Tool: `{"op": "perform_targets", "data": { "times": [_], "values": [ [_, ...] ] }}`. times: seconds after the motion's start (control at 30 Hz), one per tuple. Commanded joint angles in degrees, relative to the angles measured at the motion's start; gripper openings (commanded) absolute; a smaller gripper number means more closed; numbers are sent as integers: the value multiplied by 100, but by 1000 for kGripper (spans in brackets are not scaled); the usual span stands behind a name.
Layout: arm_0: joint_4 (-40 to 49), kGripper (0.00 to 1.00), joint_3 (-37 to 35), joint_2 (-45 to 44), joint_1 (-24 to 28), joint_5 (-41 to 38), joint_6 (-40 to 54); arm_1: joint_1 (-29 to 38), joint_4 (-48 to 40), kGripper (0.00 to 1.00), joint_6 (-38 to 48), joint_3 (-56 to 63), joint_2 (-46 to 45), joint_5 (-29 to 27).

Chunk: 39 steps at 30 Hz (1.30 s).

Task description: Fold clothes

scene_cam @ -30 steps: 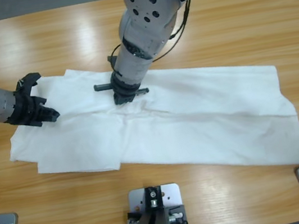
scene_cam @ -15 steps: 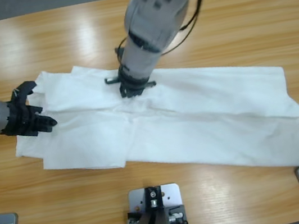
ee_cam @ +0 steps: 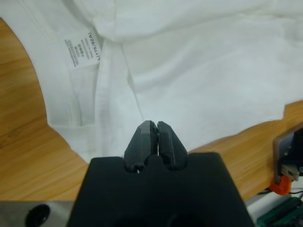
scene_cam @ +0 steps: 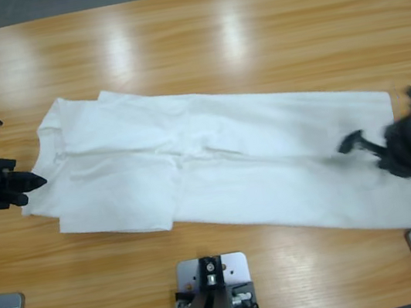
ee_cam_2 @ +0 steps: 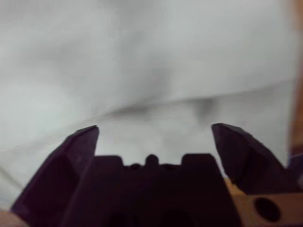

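The white T-shirt is seen spread flat along the middle of the wooden table, folded into a long band that runs from the left side down toward the right. A doubled-over flap is laid at its left end, with a crease showing near the middle of the cloth.

At the left edge of the high view, the left gripper is found with its fingertips just over the shirt's left edge. In the left wrist view the left gripper is shown with its two black jaws pressed together and nothing caught between them. Ahead of them the shirt is seen, its neck opening curving across the wood, and a printed care label is exposed on the fabric.

Over on the right, the right gripper is caught above the shirt's right end, near the middle of the cloth's right edge. It is blurred there, so whether the fabric is being touched cannot be told for sure. In the right wrist view the right gripper is shown with its jaws spread wide apart, nothing between them, and white cloth filling nearly everything ahead. A soft ridge is seen running across that cloth.
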Motion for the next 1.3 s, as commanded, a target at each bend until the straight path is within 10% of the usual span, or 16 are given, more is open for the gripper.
{"op": "perform_targets", "data": {
  "times": [0.03, 0.27, 0.77, 1.03, 1.2, 1.3],
  "values": [
    [665, 0, -555, -113, -70, -38, 93, -875, -158, 982, 295, 503, -444, -198],
    [788, 0, -667, -44, -70, -36, 129, -2158, 155, 997, -577, 383, -593, -182],
    [1264, 0, -1297, 195, -165, 212, 9, -2339, -153, 942, -433, 324, 755, 278],
    [1269, 0, -1494, 318, -509, 405, -302, -2643, -287, 721, -614, 387, 743, 679],
    [1299, 0, -1446, 244, -509, 447, -302, -2766, -552, 341, -737, 536, 635, 816],
    [1290, 0, -1379, 248, -511, 456, -302, -2766, -770, 273, -800, 657, 541, 929]
  ]
}}
